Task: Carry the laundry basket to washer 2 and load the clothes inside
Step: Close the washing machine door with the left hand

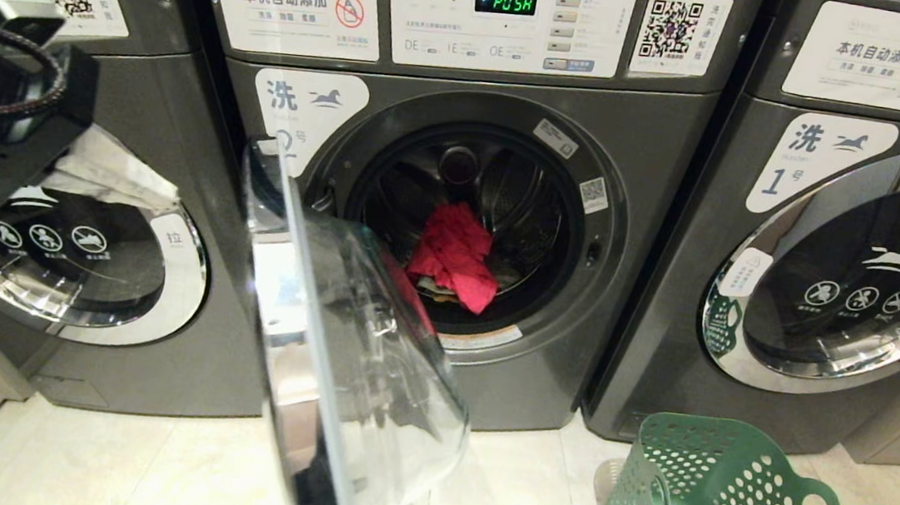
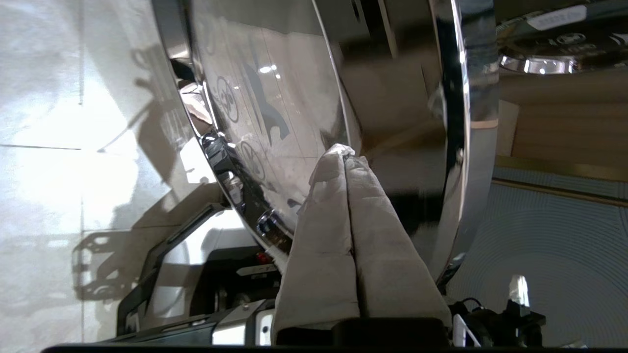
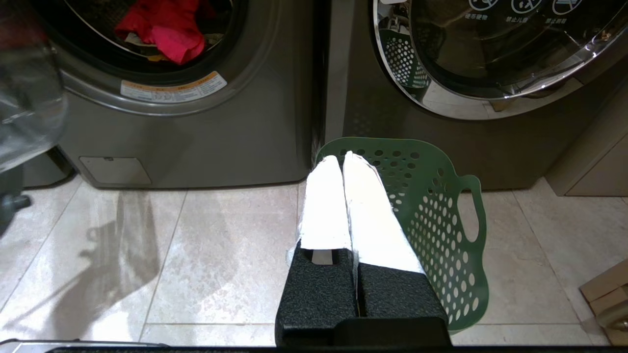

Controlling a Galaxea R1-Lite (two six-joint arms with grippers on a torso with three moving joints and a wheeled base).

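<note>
Grey washer 2 display reads "PUSH", door open, red garment inside; left gripper and right gripper both pressed together, empty.

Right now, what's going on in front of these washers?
Washer 2 stands with its glass door swung open, and a red garment with other clothes lies in the drum. The green laundry basket sits on the floor tiles by washer 1, and no clothes show in the part of it in view. The left gripper, shut and holding nothing, is close to the open door's chrome rim. The right gripper, shut too, hangs above the basket.
</note>
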